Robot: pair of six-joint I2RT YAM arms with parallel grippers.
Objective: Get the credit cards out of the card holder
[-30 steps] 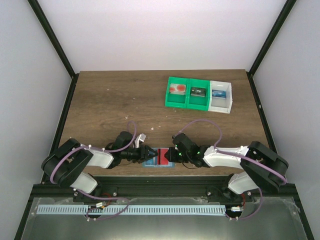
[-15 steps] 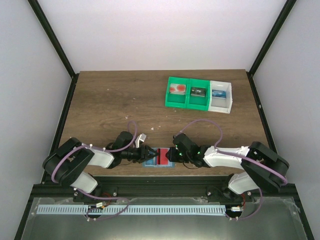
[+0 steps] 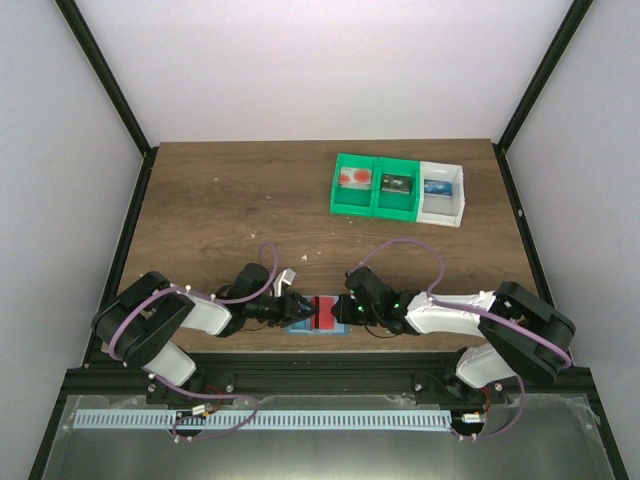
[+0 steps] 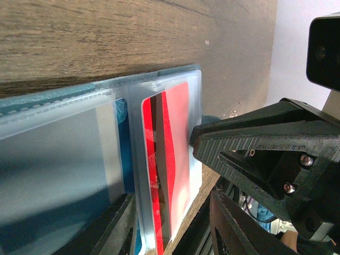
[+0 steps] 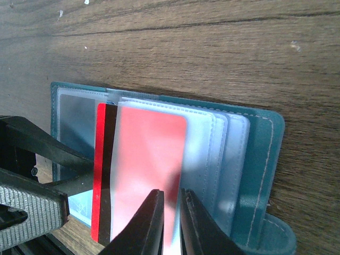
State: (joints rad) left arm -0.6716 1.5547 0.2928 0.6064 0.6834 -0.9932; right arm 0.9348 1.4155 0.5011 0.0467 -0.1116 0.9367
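Observation:
The light-blue card holder (image 3: 302, 327) lies open at the table's near edge, between both grippers. It also shows in the left wrist view (image 4: 64, 143) and the right wrist view (image 5: 260, 159). A bright red credit card (image 3: 325, 311) sits in a frosted sleeve, its red edge and black stripe sticking out (image 5: 149, 159). My right gripper (image 5: 171, 194) is shut at the right edge of that card's sleeve. My left gripper (image 4: 170, 197) has its jaws apart, straddling the end of the card-bearing sleeve (image 4: 175, 138). A blue card edge (image 4: 122, 149) shows behind another sleeve.
Two green bins (image 3: 375, 187) and a white bin (image 3: 443, 192), each holding a small item, stand at the back right. A small white piece is mounted on the left arm's wrist. The black frame rail (image 3: 330, 358) runs just below the wallet.

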